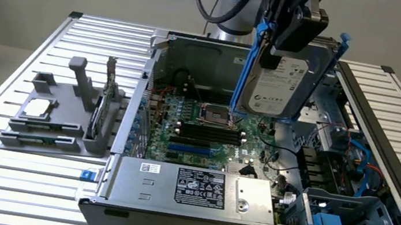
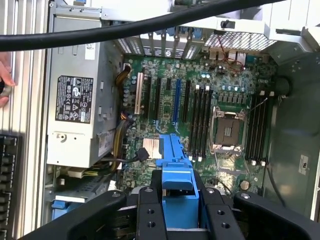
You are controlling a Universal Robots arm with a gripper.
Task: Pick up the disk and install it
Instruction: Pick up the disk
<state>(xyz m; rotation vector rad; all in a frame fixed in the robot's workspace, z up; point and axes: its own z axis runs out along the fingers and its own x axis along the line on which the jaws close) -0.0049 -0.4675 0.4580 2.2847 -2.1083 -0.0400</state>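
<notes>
disk [image 1: 281, 91] in hand [image 1: 275, 49] over open PC case [image 1: 200, 60]

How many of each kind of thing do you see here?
Silver-grey metal hard disk with blue plastic rails: 1
Large grey labelled power-supply box: 1
Open grey metal computer case: 1
Grey plastic parts holder: 1
Small square silver chip: 1
Blue plastic drive cage: 1
Total: 6
</notes>
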